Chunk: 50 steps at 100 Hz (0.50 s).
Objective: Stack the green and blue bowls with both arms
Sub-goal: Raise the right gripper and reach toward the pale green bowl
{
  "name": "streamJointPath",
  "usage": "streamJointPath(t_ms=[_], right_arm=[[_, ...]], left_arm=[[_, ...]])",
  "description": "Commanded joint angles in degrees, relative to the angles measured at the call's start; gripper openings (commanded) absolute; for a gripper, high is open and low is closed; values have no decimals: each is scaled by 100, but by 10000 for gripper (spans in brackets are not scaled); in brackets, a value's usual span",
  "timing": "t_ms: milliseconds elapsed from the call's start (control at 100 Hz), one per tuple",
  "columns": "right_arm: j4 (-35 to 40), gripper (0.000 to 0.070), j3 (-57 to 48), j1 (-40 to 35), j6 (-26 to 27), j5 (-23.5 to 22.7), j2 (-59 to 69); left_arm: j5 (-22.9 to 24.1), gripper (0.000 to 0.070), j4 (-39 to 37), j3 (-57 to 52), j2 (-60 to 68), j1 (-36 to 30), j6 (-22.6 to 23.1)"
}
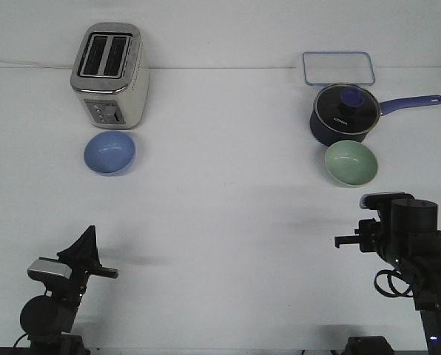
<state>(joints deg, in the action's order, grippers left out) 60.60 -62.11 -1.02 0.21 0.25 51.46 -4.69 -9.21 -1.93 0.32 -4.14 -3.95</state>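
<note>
The periwinkle blue bowl point(109, 152) sits upright on the white table at the left, just in front of the toaster. The pale mint green bowl point(351, 163) sits upright at the right, just in front of the saucepan. My left gripper point(88, 240) is low at the near left, well short of the blue bowl, its black fingers showing as one pointed wedge. My right gripper point(351, 239) is at the near right, a little nearer than the green bowl, with its fingers mostly hidden by the wrist. Both grippers hold nothing.
A silver two-slot toaster point(109, 74) stands at the back left. A dark navy saucepan point(342, 115) with a glass lid stands at the back right, its long handle pointing right. A clear rectangular container point(338, 68) lies behind it.
</note>
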Motion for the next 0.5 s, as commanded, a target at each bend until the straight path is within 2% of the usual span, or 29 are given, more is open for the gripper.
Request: streamJointPath(t_ms=[0,170,230,300,430,490], right_arm=[[-68,8,-109,-4,42,17,28],[-26,10,-109,-4,44,20,28],[-22,35,-109,-4,46,20,28],[-4,155,-109,-4,66,22,28],[-9,449,-109,-4,131,22,28],[-9,525,-109,-4,131,20,28]], left_arm=[[4,12,-76,114,-13,4,68],[4,11,-76,114,-13,4,68],[4,11,-76,114,-13,4,68],[4,11,-76,114,-13,4,68],[4,11,-76,114,-13,4,68],[4,11,-76,114,-13,4,68]])
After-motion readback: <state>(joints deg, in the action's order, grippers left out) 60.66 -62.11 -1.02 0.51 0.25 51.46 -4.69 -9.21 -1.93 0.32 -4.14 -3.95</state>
